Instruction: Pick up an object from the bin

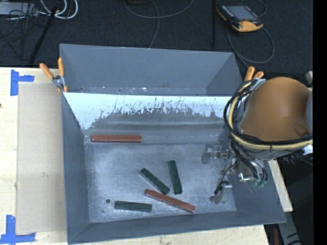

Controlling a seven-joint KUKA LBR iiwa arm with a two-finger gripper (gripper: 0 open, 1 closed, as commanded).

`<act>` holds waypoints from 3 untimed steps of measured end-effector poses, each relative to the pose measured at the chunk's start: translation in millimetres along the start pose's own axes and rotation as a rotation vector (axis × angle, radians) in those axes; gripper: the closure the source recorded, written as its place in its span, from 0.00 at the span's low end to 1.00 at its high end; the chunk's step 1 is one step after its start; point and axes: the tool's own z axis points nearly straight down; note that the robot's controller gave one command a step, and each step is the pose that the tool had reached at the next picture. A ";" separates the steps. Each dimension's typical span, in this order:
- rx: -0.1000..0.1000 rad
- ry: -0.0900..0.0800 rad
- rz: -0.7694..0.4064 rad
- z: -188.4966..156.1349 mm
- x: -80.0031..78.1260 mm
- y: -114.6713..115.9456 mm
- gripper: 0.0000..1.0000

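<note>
the grey metal bin (pixel 153 75) takes up most of the camera view, its floor scuffed pale and mostly bare. from the right the arm reaches in over the bin's right side, its wrist under a rounded orange cover (pixel 273 108) ringed by looped cables (pixel 234 129).

below the cover the gripper (pixel 214 175) hangs low over the right end of the floor, close to the right wall. its fingers (pixel 218 197) look spread apart, one nearer the back wall and one nearer the front, with nothing between them.

5 sticks lie on the floor. a long red-brown stick (pixel 116 138) lies alone along the foot of the back wall, well apart from the gripper. a second red-brown stick (pixel 169 200) lies slanted near the front, its right end the nearest thing to the front finger but not touching it. just behind it, 2 dark green sticks (pixel 155 181) (pixel 174 177) lie angled toward each other. a 3rd dark green stick (pixel 133 206) lies flat near the front wall, to the left. a tiny dark speck (pixel 108 202) sits beside it.
</note>
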 end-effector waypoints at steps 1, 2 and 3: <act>0.000 -0.017 -0.102 163.0 -11.6 29.0 0.00; 0.001 -0.007 -0.104 160.3 -9.5 28.8 1.00; 0.001 -0.017 -0.105 160.3 -11.7 29.0 0.00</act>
